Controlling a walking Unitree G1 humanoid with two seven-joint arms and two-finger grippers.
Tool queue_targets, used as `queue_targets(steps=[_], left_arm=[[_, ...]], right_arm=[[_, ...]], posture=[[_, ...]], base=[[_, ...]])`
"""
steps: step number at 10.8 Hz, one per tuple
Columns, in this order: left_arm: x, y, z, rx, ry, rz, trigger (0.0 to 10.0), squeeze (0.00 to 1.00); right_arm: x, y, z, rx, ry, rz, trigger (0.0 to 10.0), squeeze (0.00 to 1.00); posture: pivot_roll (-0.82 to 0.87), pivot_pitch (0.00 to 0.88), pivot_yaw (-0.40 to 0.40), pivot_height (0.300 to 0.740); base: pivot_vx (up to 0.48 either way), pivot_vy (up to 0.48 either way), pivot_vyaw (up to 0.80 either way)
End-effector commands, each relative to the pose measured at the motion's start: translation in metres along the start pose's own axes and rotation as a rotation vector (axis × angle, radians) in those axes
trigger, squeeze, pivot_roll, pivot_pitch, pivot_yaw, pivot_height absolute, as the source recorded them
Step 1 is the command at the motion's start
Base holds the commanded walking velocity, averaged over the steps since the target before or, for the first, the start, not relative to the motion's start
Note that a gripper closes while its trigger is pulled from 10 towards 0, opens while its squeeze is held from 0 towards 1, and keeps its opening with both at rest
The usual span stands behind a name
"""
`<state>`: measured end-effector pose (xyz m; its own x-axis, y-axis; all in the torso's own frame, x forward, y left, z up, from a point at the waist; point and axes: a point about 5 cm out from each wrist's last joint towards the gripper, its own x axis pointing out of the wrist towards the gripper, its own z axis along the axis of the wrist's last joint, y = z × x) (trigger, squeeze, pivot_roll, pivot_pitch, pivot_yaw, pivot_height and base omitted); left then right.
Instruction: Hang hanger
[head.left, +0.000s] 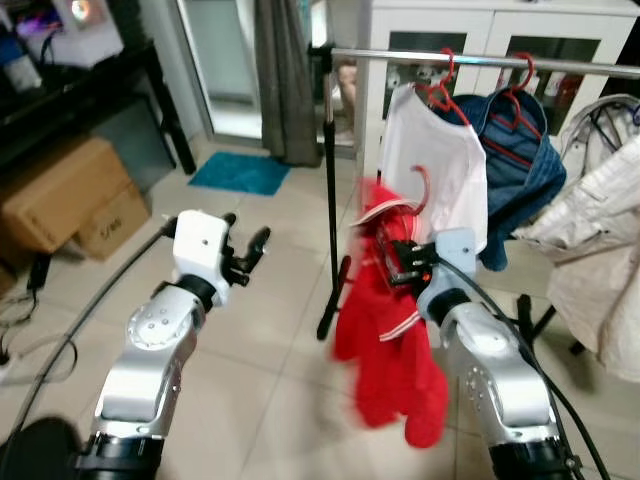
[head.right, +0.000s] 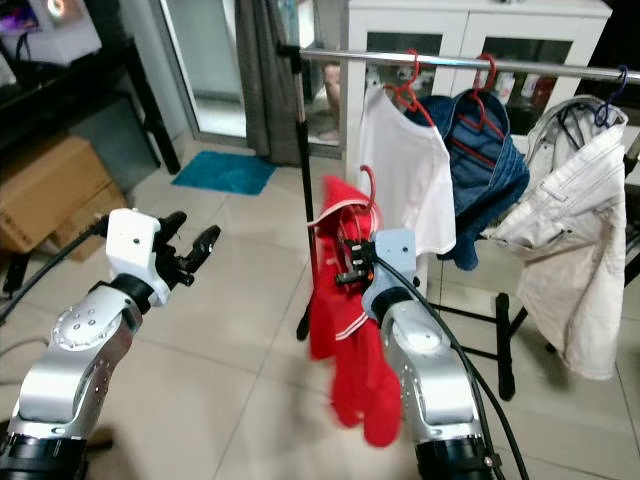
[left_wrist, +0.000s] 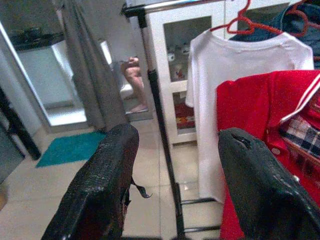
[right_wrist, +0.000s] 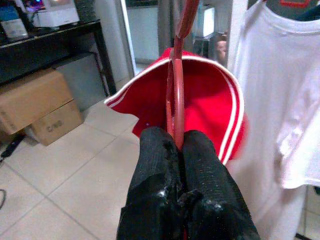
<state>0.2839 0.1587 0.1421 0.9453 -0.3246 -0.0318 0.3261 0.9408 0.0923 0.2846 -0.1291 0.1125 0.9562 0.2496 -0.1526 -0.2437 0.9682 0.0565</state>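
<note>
My right gripper (head.left: 403, 258) is shut on a red hanger (head.left: 421, 190) that carries a red garment with white trim (head.left: 385, 330). In the right wrist view the two black fingers (right_wrist: 155, 165) pinch the hanger's red body between them. The garment hangs below and in front of the silver rail (head.left: 480, 60) of the clothes rack, near its left end. My left gripper (head.left: 247, 255) is open and empty, held out to the left of the rack's black post (head.left: 330, 200). Its fingers (left_wrist: 100, 185) stand apart in the left wrist view.
On the rail hang a white T-shirt (head.left: 435, 160), a blue denim garment (head.left: 520, 160) on red hangers, and a pale jacket (head.left: 600, 240). A white cabinet (head.left: 400, 40) stands behind. Cardboard boxes (head.left: 70, 200) and a black table sit left. A person's leg (left_wrist: 134, 80) shows beyond the curtain.
</note>
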Motion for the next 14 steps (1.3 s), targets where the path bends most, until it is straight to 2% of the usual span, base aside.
queue_targets(steps=[1,8,10,11,13,14], left_arm=[[0.0026,-0.0055,0.0036,0.006,-0.014,-0.017,10.0,0.0],[0.0008,-0.0061,0.0028,0.003,-0.024,0.004,10.0,0.0],[0.0002,-0.0063,0.0024,0.001,-0.028,0.009,10.0,0.0],[0.0005,-0.0067,0.0021,0.004,-0.028,0.008,10.0,0.0],[0.0015,-0.0086,0.0019,0.006,-0.031,0.004,10.0,0.0],[0.0017,-0.0089,0.0018,0.005,-0.032,0.004,10.0,0.0]], right_arm=[[0.0012,-0.0054,0.0149,-0.023,-0.07,-0.015,10.0,0.0],[0.0051,-0.0038,0.0183,-0.035,-0.079,0.014,10.0,0.0],[0.0086,-0.0024,0.0188,-0.057,-0.059,0.01,10.0,0.0],[0.0099,-0.0023,0.02,-0.14,-0.05,0.025,10.0,0.0],[0.0096,-0.0042,0.0169,-0.154,-0.039,0.018,10.0,0.0],[0.0093,-0.0053,0.0181,-0.131,-0.056,0.01,10.0,0.0]], posture=[[-0.03,0.0,0.067,0.74],[-0.03,0.0,0.027,0.74],[-0.03,0.0,0.019,0.74],[-0.03,0.0,0.017,0.74],[-0.03,0.0,0.017,0.74],[-0.03,0.0,0.017,0.74]], base=[[0.386,0.0,0.0],[0.387,0.0,0.0],[0.39,0.0,0.0],[0.39,0.0,0.0],[0.386,0.0,0.0],[0.386,0.0,0.0]])
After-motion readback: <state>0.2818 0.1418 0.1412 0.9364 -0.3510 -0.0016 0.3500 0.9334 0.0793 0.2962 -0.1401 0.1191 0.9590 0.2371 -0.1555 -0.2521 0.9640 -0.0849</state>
